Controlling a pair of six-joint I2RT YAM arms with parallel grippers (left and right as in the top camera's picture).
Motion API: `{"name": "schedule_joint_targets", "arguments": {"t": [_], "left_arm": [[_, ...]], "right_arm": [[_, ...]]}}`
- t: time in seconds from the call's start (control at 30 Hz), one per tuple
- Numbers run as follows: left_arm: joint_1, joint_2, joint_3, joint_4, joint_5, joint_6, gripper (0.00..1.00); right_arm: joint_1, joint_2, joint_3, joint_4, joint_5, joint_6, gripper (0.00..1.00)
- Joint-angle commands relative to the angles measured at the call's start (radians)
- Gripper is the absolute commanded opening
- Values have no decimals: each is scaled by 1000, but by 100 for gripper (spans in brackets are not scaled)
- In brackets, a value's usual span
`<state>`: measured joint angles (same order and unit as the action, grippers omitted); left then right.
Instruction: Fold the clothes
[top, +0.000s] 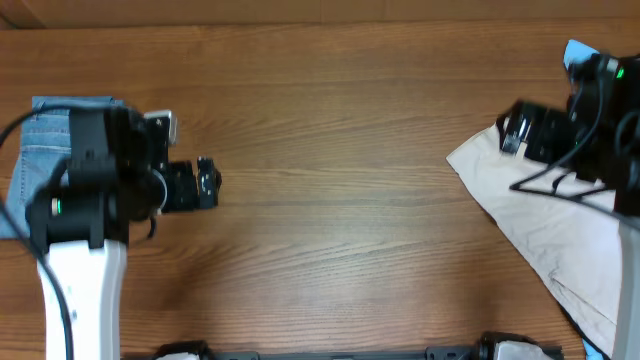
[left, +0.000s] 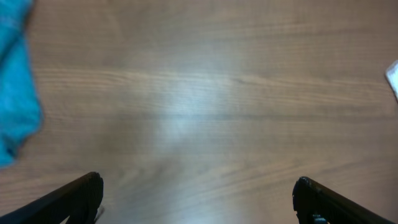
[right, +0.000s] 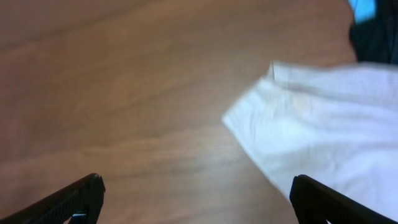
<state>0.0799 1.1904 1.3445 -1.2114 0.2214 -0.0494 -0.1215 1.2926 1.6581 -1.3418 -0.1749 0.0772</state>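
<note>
The clothes, light-blue denim jeans (top: 42, 140), lie folded at the table's left edge, partly hidden under my left arm. My left gripper (top: 205, 185) reaches out to the right of them, over bare wood. In the left wrist view it (left: 199, 190) is open, with only tabletop between its fingers. A patch of blue fabric (left: 15, 81) shows at that view's left edge. My right gripper (top: 510, 130) hovers at the far right, over the corner of a cream garment (top: 540, 220). It (right: 198, 186) is open and holds nothing.
The cream garment (right: 323, 118) spreads over the right side of the table down to the front edge. A bit of blue (top: 575, 52) peeks out behind the right arm. The wooden table (top: 330, 130) lies between the two arms.
</note>
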Motion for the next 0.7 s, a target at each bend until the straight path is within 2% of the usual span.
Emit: {"name": "schedule_joint_targets", "arguments": {"t": [0.0, 0.17, 0.27, 0.37, 0.67], "left_arm": [[-2, -188, -123, 66, -57, -20, 100], [-2, -363, -234, 97, -121, -94, 100], [-2, -460, -292, 93, -229, -241, 100], [-2, -510, -337, 104, -291, -365, 100], [-2, -490, -348, 59, -291, -374, 100]], "right_arm": [[5, -201, -304, 143, 18, -6, 100], [4, -435, -562, 254, 18, -2, 100], [4, -565, -645, 261, 18, 0, 100], [4, -616, -659, 244, 17, 2, 100], [4, -609, -658, 207, 17, 2, 100]]}}
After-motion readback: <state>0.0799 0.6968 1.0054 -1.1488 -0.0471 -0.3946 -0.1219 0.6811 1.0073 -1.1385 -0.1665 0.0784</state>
